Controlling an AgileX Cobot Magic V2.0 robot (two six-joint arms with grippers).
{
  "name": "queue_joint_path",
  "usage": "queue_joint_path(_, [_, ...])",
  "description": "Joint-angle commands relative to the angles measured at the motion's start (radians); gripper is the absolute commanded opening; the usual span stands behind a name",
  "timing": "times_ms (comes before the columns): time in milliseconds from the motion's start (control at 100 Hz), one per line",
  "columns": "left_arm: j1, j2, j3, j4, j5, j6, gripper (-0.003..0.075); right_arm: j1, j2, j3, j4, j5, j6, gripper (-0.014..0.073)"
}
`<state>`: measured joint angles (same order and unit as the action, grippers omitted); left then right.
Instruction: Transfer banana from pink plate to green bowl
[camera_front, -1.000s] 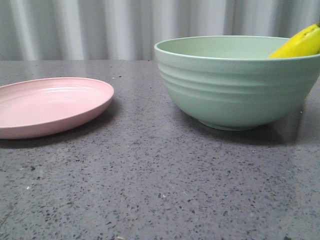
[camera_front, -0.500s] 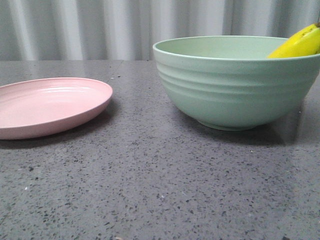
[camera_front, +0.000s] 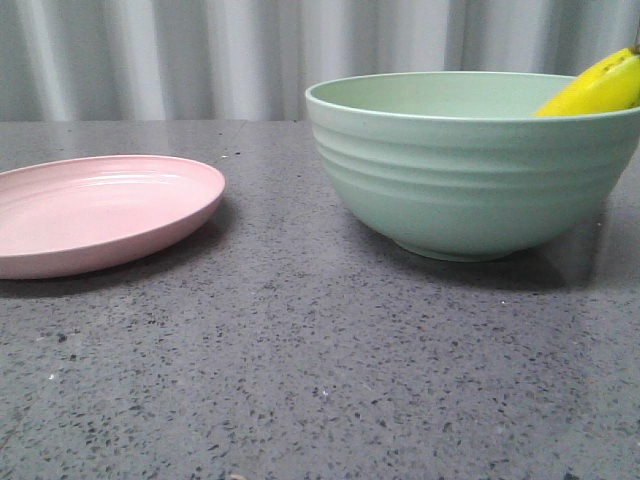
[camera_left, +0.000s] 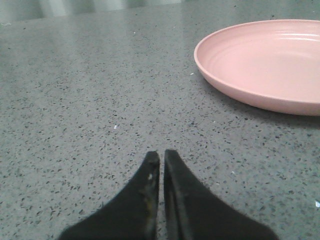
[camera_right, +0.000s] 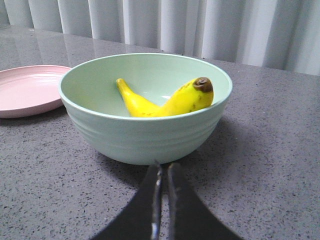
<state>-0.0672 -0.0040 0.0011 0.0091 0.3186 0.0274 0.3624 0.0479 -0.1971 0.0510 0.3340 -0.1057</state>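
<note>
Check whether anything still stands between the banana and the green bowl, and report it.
Nothing does: the banana already lies inside the green bowl, one end leaning on its rim. The pink plate is bare. Both the left gripper and the right gripper are outside the bowl, jaws shut on nothing.

Yellow banana inside ridged mint green bowl, bare pink plate well apart.

Yellow curved banana: you see smooth, glossy skin.
Round pale pink plate: glossy.
Ridged mint green bowl: matt.
Grey speckled stone-look bench: smooth, slightly reflective.
</note>
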Motion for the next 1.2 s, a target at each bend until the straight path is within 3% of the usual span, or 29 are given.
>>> queue_joint_path(0, [0.004, -0.029, 0.010, 0.000, -0.061, -0.011, -0.0020, -0.005, 0.010, -0.026, -0.009, -0.078, -0.007, -0.0064])
queue_joint_path(190, [0.004, -0.029, 0.010, 0.000, -0.061, -0.011, -0.0020, -0.074, 0.008, 0.034, -0.009, -0.129, -0.007, -0.0064])
queue_joint_path(420, [0.004, -0.029, 0.010, 0.000, -0.061, -0.011, -0.0020, -0.312, 0.008, 0.232, -0.009, -0.525, 0.056, -0.0064])
queue_joint_path(610, [0.004, -0.029, 0.010, 0.000, -0.061, -0.011, -0.0020, -0.422, -0.015, 0.226, -0.051, -0.452, 0.069, -0.0064])
queue_joint_path(920, [0.004, -0.029, 0.010, 0.000, -0.067, -0.011, -0.0020, -0.474, -0.081, 0.228, -0.051, -0.074, 0.069, -0.0064])
queue_joint_path(1190, [0.004, -0.029, 0.010, 0.000, -0.067, -0.011, -0.0020, -0.474, -0.081, 0.228, -0.057, -0.035, 0.063, -0.0064])
